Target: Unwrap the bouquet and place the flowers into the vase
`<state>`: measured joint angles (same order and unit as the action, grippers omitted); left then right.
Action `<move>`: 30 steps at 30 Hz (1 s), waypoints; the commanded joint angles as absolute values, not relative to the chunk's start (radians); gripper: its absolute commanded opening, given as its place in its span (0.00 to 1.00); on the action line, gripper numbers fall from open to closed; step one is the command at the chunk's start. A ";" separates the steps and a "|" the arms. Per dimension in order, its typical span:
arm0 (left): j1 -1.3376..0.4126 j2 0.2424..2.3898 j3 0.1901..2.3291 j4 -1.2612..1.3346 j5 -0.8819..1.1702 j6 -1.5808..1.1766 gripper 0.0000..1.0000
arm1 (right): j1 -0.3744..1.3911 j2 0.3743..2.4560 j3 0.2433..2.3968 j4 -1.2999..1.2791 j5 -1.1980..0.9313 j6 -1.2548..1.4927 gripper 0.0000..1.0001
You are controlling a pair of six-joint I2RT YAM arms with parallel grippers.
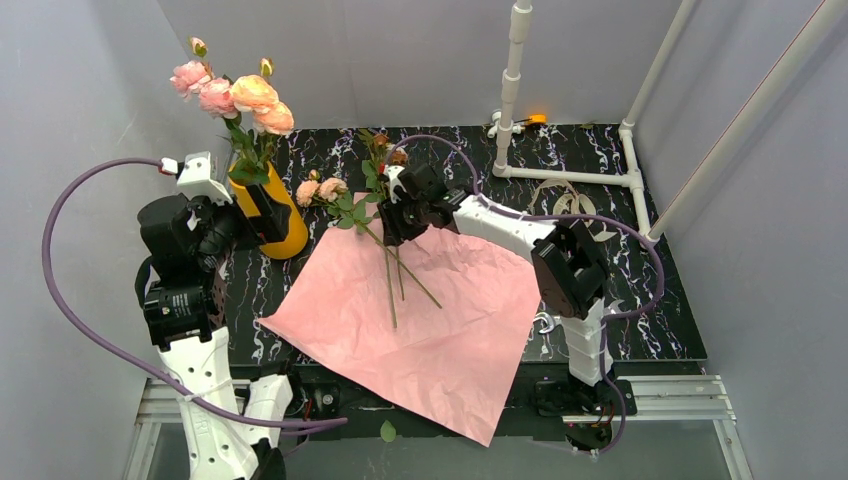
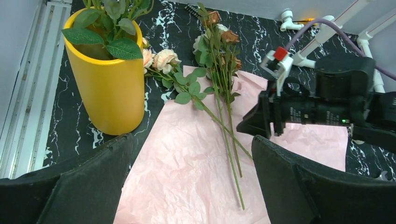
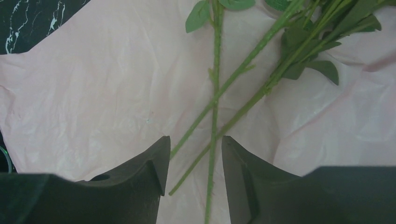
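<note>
A: Progress?
B: Pink paper flat; several flowers in the vase. Remaining stems lie on the paper, right gripper half-spread astride them, contact apparently not made. Left gripper spread, empty.

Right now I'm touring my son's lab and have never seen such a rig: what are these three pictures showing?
Two robot arms are mounted on a metal rail along the front of a black marbled table. One picture looks down from above; the other two come from cameras on each wrist. A yellow vase already holds some roses. More roses lie on flattened pink paper. The left gripper is open and empty near the vase. The right gripper has its fingers either side of the loose stems, not clamped yet.
</note>
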<state>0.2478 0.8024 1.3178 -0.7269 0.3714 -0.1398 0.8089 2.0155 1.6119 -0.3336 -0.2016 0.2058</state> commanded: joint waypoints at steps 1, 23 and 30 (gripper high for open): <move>0.254 0.782 1.305 -0.729 0.420 -0.143 0.98 | 0.821 2.069 1.692 -0.290 -0.135 0.281 0.52; 0.254 0.732 1.297 -0.724 0.449 -0.173 0.98 | 0.803 2.343 1.908 -0.268 -0.038 0.542 0.33; 0.253 0.742 1.302 -0.729 0.470 -0.193 0.98 | 0.742 2.278 1.794 -0.187 -0.201 0.681 0.17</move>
